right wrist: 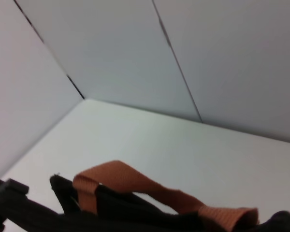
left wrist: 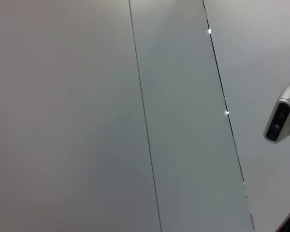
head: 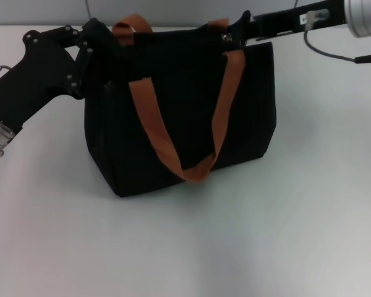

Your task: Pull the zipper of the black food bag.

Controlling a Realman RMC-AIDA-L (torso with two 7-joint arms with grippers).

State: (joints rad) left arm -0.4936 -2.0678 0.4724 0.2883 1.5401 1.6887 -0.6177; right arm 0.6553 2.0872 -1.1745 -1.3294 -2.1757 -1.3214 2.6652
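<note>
A black food bag (head: 179,117) with rust-orange strap handles (head: 191,124) stands upright near the middle of a white worktop (head: 266,235), flanked by both arms of a two-armed robot. The left pincer (head: 94,38) bears on the bag's far left top corner, apparently steadying it; whether its fingers are spread or pressed together cannot be told, dark metal merging with dark fabric. The right pincer (head: 235,32) reaches in from the right to the top edge, where a small silver glint, likely the zipper (head: 225,38) pull, sits just at its tip near the far right corner; whether the tip is pinching the pull or merely beside it cannot be told. To do this step well, the right arm would want a firm pinch on the tab and a pull straight along the zip track toward the right corner, keeping low and level so the fabric does not buckle, while the left side holds the bag against the drag. One strap lies over the top edge and might snag the travel. No brand or legible writing shows on the bag or arms
</note>
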